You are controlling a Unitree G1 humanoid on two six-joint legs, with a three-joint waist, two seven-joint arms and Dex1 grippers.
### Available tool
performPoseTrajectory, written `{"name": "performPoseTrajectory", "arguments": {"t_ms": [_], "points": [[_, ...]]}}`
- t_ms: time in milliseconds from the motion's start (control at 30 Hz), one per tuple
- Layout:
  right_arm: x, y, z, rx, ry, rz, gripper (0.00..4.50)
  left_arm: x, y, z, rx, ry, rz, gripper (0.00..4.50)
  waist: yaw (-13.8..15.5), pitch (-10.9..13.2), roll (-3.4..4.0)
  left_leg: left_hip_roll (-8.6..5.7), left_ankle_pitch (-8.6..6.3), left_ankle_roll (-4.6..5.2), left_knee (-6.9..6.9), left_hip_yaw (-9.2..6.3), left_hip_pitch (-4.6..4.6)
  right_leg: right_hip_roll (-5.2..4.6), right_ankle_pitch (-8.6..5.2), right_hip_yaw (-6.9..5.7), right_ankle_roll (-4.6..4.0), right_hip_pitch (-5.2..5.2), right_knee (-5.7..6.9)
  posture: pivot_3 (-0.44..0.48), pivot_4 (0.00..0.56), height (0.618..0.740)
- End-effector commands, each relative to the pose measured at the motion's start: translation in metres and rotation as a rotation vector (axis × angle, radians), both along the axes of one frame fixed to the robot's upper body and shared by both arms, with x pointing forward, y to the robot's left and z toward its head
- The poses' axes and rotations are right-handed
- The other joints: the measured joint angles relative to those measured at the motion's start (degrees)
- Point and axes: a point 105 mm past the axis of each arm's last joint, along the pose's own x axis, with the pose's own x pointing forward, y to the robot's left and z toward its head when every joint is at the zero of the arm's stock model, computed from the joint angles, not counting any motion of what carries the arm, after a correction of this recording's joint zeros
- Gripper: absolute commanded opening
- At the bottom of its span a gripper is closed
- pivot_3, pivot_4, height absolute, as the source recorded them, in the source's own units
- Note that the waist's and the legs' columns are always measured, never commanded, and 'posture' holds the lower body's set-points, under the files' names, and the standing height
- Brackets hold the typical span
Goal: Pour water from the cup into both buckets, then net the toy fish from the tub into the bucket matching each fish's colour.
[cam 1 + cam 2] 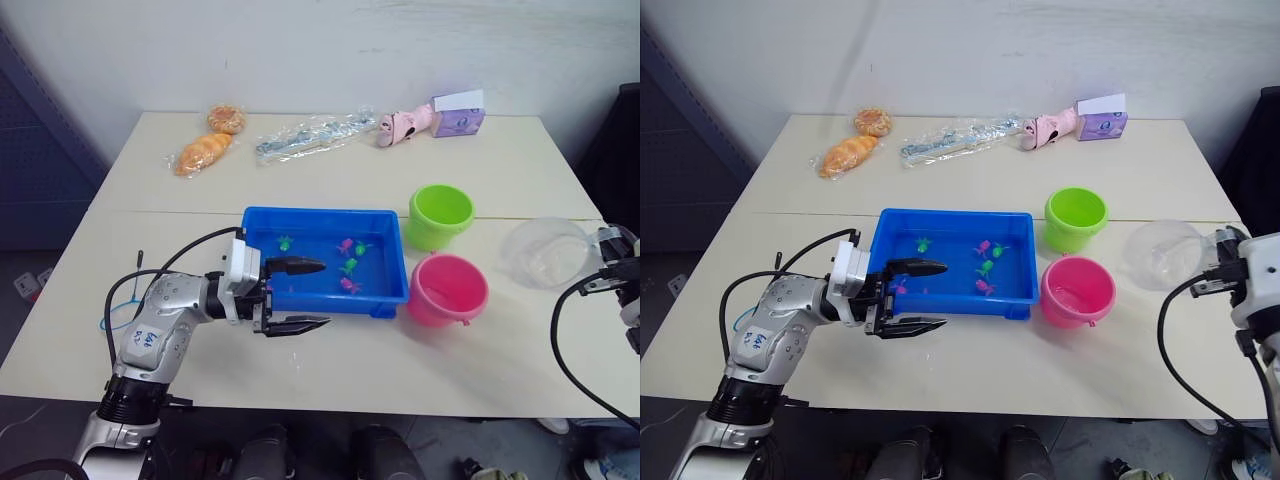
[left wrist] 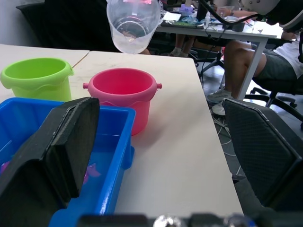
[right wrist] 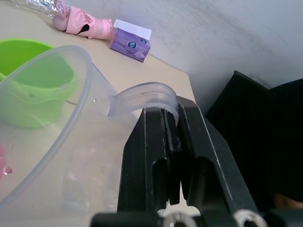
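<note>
Right gripper (image 3: 171, 142): fingers pinched tight on the handle of the cup (image 1: 546, 252), which hangs raised at the table's right edge, right of both buckets. Held by the handle so the wrist can tip the pouring lip; at present the mouth is tilted toward the buckets. Cup looks nearly drained, only droplets on the wall.

Pink bucket (image 1: 447, 289): near side, just right of the tub, with a wet sheen inside, so likely already filled. Green bucket (image 1: 439, 216): just behind the pink one, at the tub's far right corner. Cannot tell whether it holds water.

Left gripper (image 1: 300, 296): fingers spread wide, holding nothing, straddling the near rim of the tub (image 1: 258, 222), one finger over the water, the other outside over the table. Probably parked there ready for the fishing step.

Toy fish (image 1: 349, 266): green and pink ones scattered across the tub, none in a bucket.

Net (image 1: 119, 308): lies at the near left table edge, beside the left arm, untouched. The left hand would need it before any fish can go.
</note>
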Motion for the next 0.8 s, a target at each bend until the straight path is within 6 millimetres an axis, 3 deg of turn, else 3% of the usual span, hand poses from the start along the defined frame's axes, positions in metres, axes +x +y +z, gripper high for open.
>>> {"name": "performPoseTrajectory", "arguments": {"t_ms": [33,333,800], "points": [[-0.001,0.014,0.019,-0.106,-0.060,0.028,0.03,-0.001,-0.003,0.008,-0.002,-0.043,-0.019,4.50,0.0,0.0,-0.01,0.00,0.00,0.00,0.00,0.00,0.00,0.00,0.00,0.00,0.00,0.00,0.00,0.000,0.150,0.740],[0.000,0.022,0.016,-0.322,-0.090,0.032,0.03,0.001,-0.003,0.008,0.008,-0.058,-0.001,4.50,0.0,0.0,-0.02,-0.01,0.01,-0.01,0.01,0.01,0.00,0.00,0.00,-0.01,0.00,0.00,-0.01,0.000,0.150,0.740],[0.005,0.023,0.010,-0.360,-0.139,0.027,0.03,0.005,-0.005,0.008,0.007,-0.077,0.014,4.50,0.0,0.0,-0.03,0.00,0.02,-0.04,0.03,0.00,0.00,0.01,0.00,-0.01,0.00,0.01,0.00,0.000,0.150,0.740]]}}
